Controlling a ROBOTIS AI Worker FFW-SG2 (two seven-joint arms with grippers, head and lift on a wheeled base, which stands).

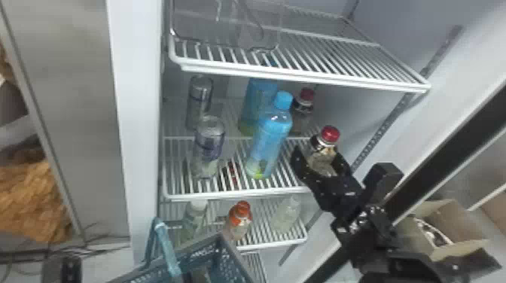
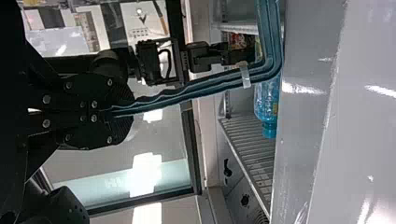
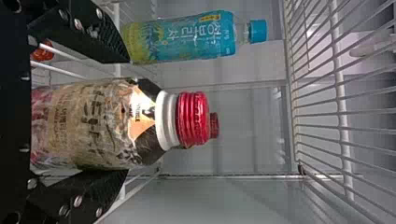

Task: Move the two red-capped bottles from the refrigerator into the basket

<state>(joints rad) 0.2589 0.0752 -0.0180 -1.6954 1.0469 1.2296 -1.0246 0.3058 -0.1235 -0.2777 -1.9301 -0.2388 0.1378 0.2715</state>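
My right gripper [image 1: 319,155] stands around the front red-capped bottle [image 1: 324,148] at the right of the middle shelf. In the right wrist view the gripper [image 3: 125,116] is open, its fingers on either side of the bottle [image 3: 107,123], with a gap at the upper finger. The second red-capped bottle [image 1: 304,103] stands farther back; its cap [image 3: 214,125] peeks out behind the first one's cap. In the left wrist view my left gripper [image 2: 114,113] is shut on the handle of the blue basket [image 2: 201,91]. The basket's rim [image 1: 188,246] shows low in the head view, before the refrigerator.
Left of the front bottle stand a blue-capped bottle [image 1: 269,139] and cans [image 1: 209,145]. A wire shelf [image 1: 301,73] lies above. An orange-capped bottle [image 1: 240,218] stands on the lower shelf. The refrigerator's wall [image 1: 141,131] rises at the left.
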